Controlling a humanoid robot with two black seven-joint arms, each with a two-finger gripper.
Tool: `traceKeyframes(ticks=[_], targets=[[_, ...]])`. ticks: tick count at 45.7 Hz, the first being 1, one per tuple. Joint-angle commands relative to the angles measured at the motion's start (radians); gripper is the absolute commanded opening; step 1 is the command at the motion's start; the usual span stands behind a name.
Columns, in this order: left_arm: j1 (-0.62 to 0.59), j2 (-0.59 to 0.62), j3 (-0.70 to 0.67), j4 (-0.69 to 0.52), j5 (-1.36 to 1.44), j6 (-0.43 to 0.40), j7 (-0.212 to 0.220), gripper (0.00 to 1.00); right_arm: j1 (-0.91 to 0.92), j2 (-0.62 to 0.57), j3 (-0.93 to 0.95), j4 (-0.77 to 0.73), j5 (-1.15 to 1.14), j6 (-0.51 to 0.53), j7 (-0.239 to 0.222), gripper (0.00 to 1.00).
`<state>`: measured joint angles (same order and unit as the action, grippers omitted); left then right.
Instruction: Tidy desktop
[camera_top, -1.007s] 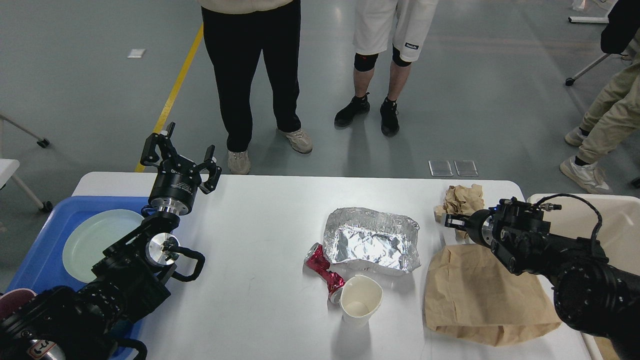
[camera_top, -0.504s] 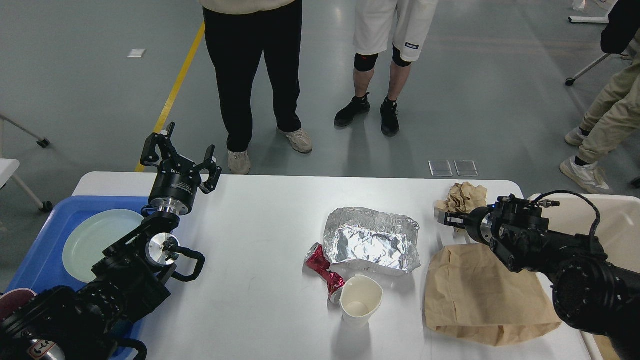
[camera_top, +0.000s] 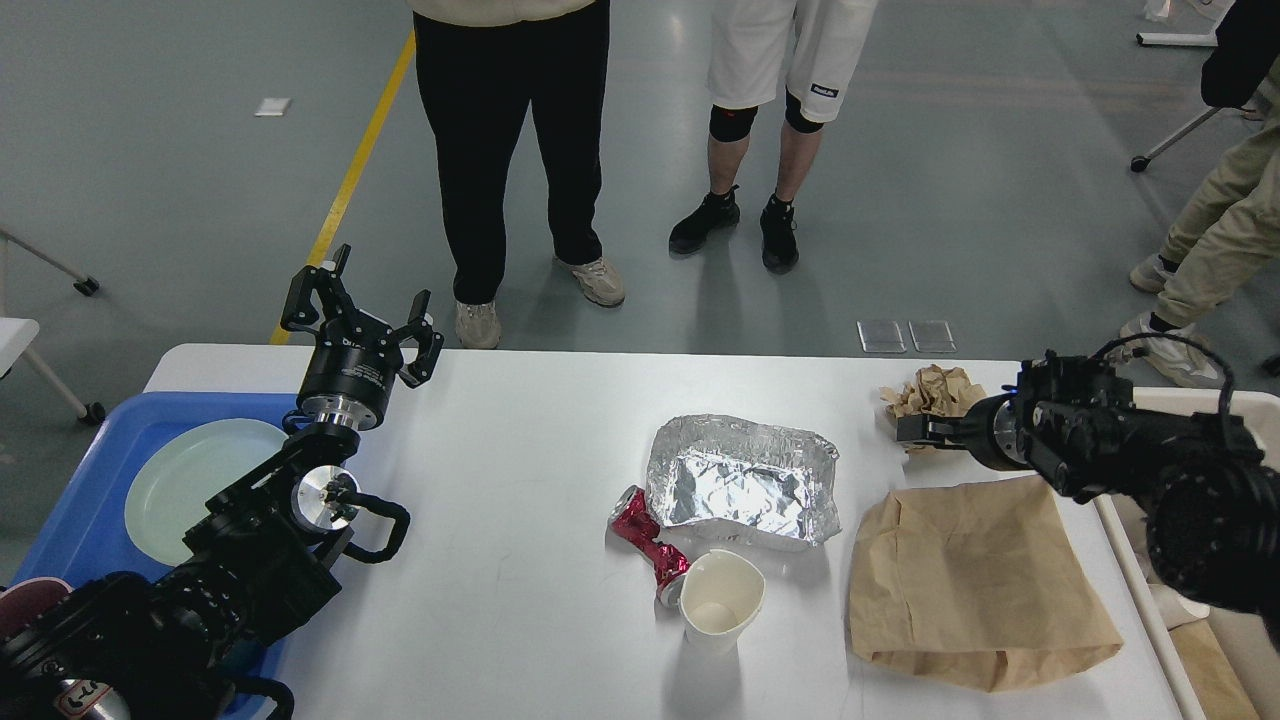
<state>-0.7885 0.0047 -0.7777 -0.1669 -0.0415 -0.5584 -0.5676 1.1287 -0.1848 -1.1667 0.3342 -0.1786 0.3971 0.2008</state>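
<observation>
On desktop (camera_top: 520, 560), right gripper (camera_top: 912, 431) pinching crumpled brown paper (camera_top: 932, 392) near far right corner.
Left gripper (camera_top: 360, 305) raised over far left edge, fingers spread wide, holding nothing.

A small black label (camera_top: 824, 90) sits on the hem of the white shorts (camera_top: 790, 45); its white lettering is unreadable.

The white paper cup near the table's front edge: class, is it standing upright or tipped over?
Upright. The white paper cup stands on the desktop with its open rim facing up, so its inside bottom shows.
</observation>
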Motion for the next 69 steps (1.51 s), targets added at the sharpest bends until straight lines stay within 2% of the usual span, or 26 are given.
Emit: traceKeyframes(ticks=[1,11,28,37,45,60,69], targets=[[0.000,0.000,0.000,0.000,0.000,0.000,0.000,0.97,0.133,-0.045,-0.065,0.113,-0.001,0.032,0.002,1.00],[0.000,-0.002,0.000,0.000,0.000,0.000,0.000,0.97,0.468,-0.119,-0.122,0.347,-0.001,0.186,-0.001,1.00],[0.000,0.000,0.000,0.000,0.000,0.000,0.000,0.97,0.963,-0.079,-0.137,0.555,-0.050,0.563,-0.003,1.00],[0.000,0.000,0.000,0.000,0.000,0.000,0.000,0.97,1.198,0.016,-0.133,0.693,-0.053,0.563,-0.003,1.00],[0.000,0.000,0.000,0.000,0.000,0.000,0.000,0.97,1.303,0.073,-0.126,0.724,-0.053,0.563,-0.004,1.00],[0.000,-0.002,0.000,0.000,0.000,0.000,0.000,0.97,1.323,0.080,-0.107,0.755,-0.032,0.563,-0.001,1.00],[0.000,-0.002,0.000,0.000,0.000,0.000,0.000,0.97,1.313,0.050,-0.156,0.813,-0.048,0.563,-0.003,1.00]])
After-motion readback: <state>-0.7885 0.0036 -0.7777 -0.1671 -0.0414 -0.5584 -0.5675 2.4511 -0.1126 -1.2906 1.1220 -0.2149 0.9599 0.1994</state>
